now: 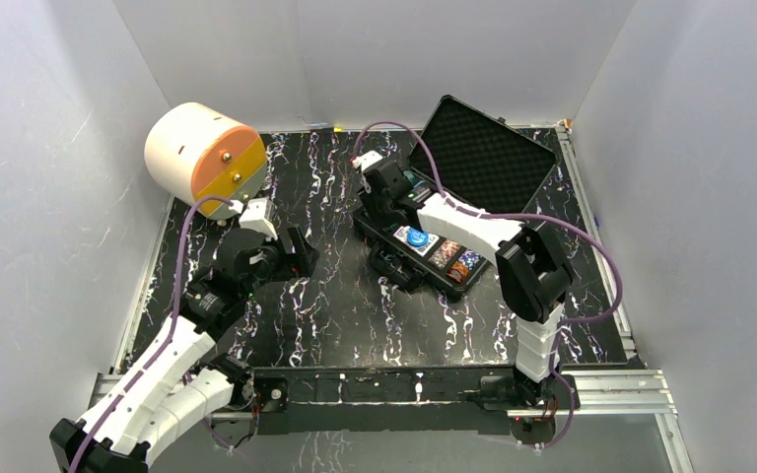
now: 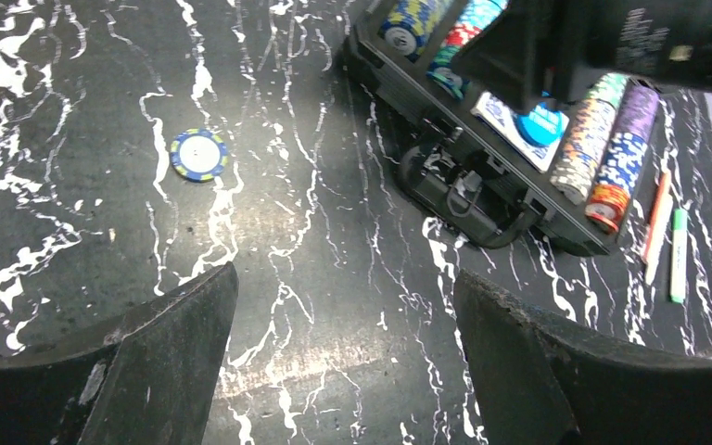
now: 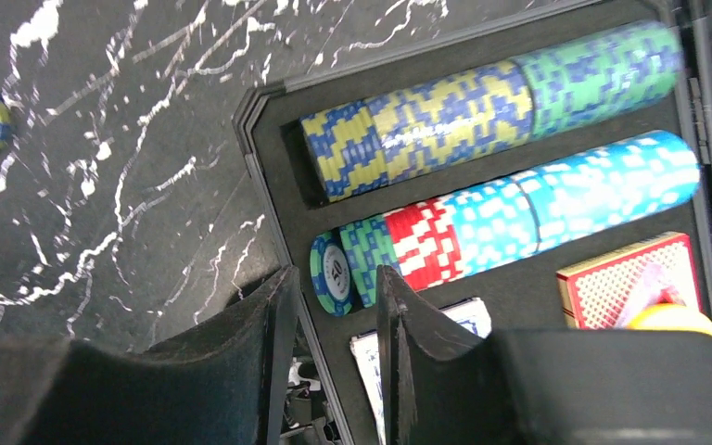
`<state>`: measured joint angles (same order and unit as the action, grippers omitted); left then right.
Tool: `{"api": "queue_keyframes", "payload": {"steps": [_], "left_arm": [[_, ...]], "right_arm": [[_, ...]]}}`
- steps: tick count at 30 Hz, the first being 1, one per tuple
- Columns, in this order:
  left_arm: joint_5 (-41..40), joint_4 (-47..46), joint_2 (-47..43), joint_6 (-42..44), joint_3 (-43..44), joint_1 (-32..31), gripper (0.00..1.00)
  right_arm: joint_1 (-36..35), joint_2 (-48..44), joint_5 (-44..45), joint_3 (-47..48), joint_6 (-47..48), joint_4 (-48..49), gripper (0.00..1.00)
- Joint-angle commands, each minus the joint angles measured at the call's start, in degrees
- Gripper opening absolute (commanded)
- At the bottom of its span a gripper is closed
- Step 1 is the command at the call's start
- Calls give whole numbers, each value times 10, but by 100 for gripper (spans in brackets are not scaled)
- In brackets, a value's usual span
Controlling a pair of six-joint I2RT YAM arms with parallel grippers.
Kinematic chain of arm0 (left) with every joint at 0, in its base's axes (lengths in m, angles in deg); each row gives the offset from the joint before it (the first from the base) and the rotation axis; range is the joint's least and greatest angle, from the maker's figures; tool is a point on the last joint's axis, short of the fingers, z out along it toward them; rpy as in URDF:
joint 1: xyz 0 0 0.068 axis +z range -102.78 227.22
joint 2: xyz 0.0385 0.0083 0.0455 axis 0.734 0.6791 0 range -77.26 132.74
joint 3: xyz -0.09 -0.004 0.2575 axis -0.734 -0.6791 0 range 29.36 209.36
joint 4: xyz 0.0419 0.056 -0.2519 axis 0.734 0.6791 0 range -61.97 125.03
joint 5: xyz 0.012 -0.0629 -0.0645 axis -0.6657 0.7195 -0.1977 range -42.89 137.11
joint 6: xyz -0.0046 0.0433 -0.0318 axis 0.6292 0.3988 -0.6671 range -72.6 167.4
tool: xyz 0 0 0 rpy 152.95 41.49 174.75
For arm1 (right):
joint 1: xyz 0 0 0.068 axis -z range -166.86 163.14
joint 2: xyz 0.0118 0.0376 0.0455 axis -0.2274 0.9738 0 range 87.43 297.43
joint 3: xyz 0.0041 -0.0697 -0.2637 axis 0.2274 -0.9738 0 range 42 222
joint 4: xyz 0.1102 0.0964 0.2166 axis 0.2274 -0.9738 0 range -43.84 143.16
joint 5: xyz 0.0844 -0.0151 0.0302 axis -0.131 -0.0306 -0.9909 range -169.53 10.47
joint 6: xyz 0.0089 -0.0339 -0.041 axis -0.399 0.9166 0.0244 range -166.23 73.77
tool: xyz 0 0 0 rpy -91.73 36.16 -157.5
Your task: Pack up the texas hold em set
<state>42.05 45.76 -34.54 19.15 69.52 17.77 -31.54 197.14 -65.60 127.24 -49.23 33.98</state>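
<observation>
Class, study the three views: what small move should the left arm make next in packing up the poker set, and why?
Probably slide the left gripper over the blue-and-yellow poker chip and lower it there. That chip lies alone on the table, outside the case, and the left jaws stand wide open with nothing between them.

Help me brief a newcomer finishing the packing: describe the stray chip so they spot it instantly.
Start at the open black case on the marbled table. Beside it, on bare tabletop, lies one chip. It alone lies flat outside the case, white centre up with a blue-and-yellow rim; the other chips stand in rows.
</observation>
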Motion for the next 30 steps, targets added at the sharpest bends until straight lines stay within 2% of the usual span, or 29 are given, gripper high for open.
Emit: {"api": "queue_keyframes", "payload": {"steps": [1, 5, 11, 21, 30], "left_arm": [[-82, 39, -1, -19, 37, 1, 85], [-176, 89, -6, -41, 89, 1, 86], [-285, 141, -20, -54, 170, 1, 88], [-314, 145, -33, -37, 229, 1, 91], [-313, 150, -32, -46, 217, 1, 93]], "right_arm": [[3, -46, 0, 46, -47, -11, 44], [-25, -31, -29, 65, -51, -11, 48], [-90, 37, -2, 118, -59, -5, 68], [-137, 198, -45, 290, -65, -34, 82], [-138, 303, -72, 397, -71, -86, 84]]}}
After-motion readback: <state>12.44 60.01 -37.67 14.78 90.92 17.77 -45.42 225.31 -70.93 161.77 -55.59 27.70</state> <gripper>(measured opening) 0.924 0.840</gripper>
